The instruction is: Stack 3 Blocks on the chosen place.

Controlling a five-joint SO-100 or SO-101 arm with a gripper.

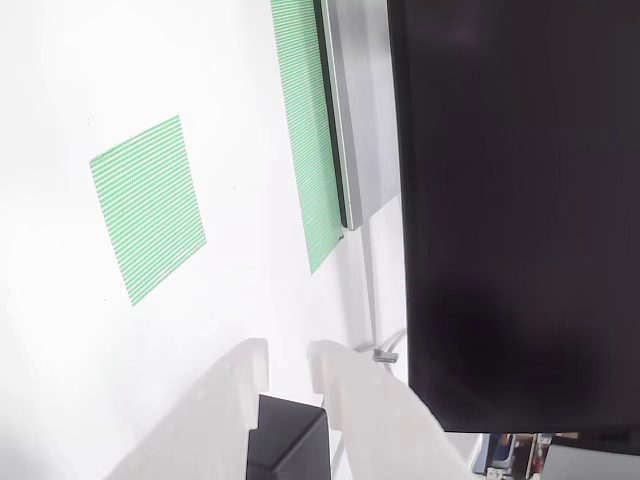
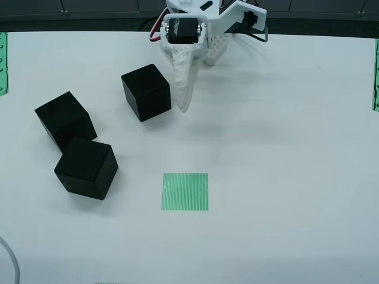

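Three black blocks sit on the white table in the overhead view: one [image 2: 146, 92] at upper centre-left, one [image 2: 65, 118] further left, and one [image 2: 87, 167] touching that one's front corner. The chosen place, a green striped square [image 2: 185, 191], lies bare in front of them and shows again in the wrist view [image 1: 148, 205] at left. My white gripper [image 2: 182, 106] points down just right of the upper block, apart from it. In the wrist view the gripper [image 1: 288, 360] is slightly open, with a black block showing between the fingers [image 1: 250, 362].
A large glossy black panel [image 1: 520, 200] covers the right of the wrist view, with a long green striped strip [image 1: 310, 130] and a grey edge beside it. Green strips [image 2: 375, 74] also mark the table's side edges. The arm's base [image 2: 207, 23] stands at the back.
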